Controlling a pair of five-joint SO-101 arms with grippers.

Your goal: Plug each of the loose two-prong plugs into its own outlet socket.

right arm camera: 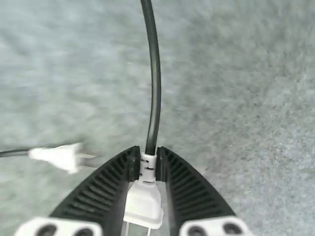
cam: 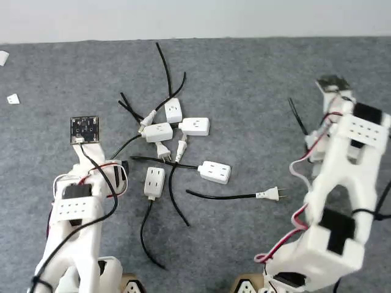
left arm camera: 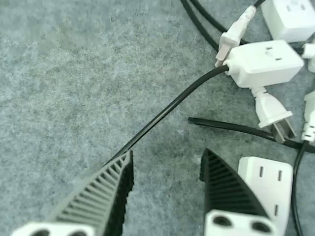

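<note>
Well, the right fingers (right arm camera: 113, 182) pinch a white plug (right arm camera: 142, 196) near its cord end, well apart from the socket cluster (cam: 174, 125). The left fingers (left arm camera: 108, 191) gape wide just beside that cluster. The plug looks light, hard and slick, and its springy cord will likely tug, so grip the flat sides.

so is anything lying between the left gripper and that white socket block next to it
Nothing visible does. The open left gripper hangs over bare carpet, with the white socket block lying right beside one finger. A black cord runs past the other finger, on the side away from the block.
</note>
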